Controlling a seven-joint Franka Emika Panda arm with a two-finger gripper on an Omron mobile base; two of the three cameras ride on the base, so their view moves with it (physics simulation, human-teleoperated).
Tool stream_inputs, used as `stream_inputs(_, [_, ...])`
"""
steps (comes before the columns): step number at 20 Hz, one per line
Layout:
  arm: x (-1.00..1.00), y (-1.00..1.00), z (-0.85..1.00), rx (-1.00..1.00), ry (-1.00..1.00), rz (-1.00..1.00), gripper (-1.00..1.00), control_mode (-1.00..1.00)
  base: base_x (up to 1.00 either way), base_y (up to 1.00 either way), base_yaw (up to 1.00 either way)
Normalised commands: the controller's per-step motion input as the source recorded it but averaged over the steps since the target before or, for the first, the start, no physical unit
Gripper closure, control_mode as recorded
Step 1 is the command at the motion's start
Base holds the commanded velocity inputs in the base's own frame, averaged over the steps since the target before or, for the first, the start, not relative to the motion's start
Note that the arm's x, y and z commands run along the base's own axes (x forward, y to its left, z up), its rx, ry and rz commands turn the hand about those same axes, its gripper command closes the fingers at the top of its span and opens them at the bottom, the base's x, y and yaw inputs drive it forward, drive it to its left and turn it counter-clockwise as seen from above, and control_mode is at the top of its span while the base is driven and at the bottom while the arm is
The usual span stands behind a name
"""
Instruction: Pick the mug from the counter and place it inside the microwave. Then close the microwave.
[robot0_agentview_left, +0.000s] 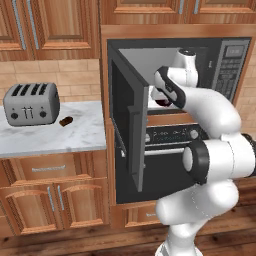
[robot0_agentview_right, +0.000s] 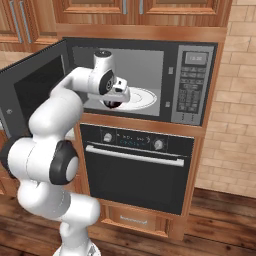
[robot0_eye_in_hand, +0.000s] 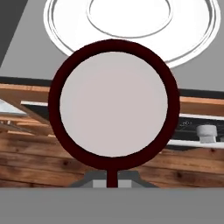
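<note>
Arm, left base view: white elbow nearest the lens, forearm reaching into the open microwave (robot0_agentview_left: 235, 60); one door (robot0_agentview_left: 131, 130) swung out leftward.
Mug, left base view: one dark red mug (robot0_agentview_left: 162, 102), seen just past the door edge, at the cavity mouth, carried under the wrist.
Counter, left base view: marble counter (robot0_agentview_left: 75, 137) to the left holds one toaster (robot0_agentview_left: 31, 103) and one small brown lump (robot0_agentview_left: 66, 121) beside it; one oven (robot0_agentview_left: 170, 150) sits below the microwave.
Right base view: gripper (robot0_agentview_right: 116, 100) clenched on the mug, which hangs at the near left of the cavity, just short of the single white round plate (robot0_agentview_right: 142, 97); one button panel (robot0_agentview_right: 192, 85) on the right.
Hand view: mug rim directly below the camera, pale inside showing, gripped at the near rim; plate lies beyond, cavity front edge and wood floor under the mug, so likely not yet over the plate.
Handling, judged: rigid, light, probably ceramic and breakable; a smooth glaze could slip. Rim pinch looks a sound hold; set down gently, upright.
</note>
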Motion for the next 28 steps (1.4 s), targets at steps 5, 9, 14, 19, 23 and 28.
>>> stream_inputs(5, [0.63, 0.00, -0.12, -0.05, 0.00, 0.00, 1.00, -1.00, 0.00, 0.00, 0.00])
stream_inputs(9, [0.64, 0.00, -0.11, -0.01, 0.00, 0.00, 1.00, -1.00, 0.00, 0.00, 0.00])
stream_inputs(14, [0.61, 0.00, -0.02, 0.00, 0.00, 0.00, 1.00, -1.00, 0.00, 0.00, 0.00])
stream_inputs(19, [0.44, 0.00, 0.00, 0.00, 0.00, 0.00, 1.00, -1.00, 0.00, 0.00, 0.00])
stream_inputs(23, [0.19, 0.00, -0.18, 0.00, 0.07, 0.00, 1.00, -1.00, 0.00, 0.00, 0.00])
stream_inputs(28, [0.16, 0.00, -0.30, 0.00, 0.09, 0.00, 1.00, -1.00, 0.00, 0.00, 0.00])
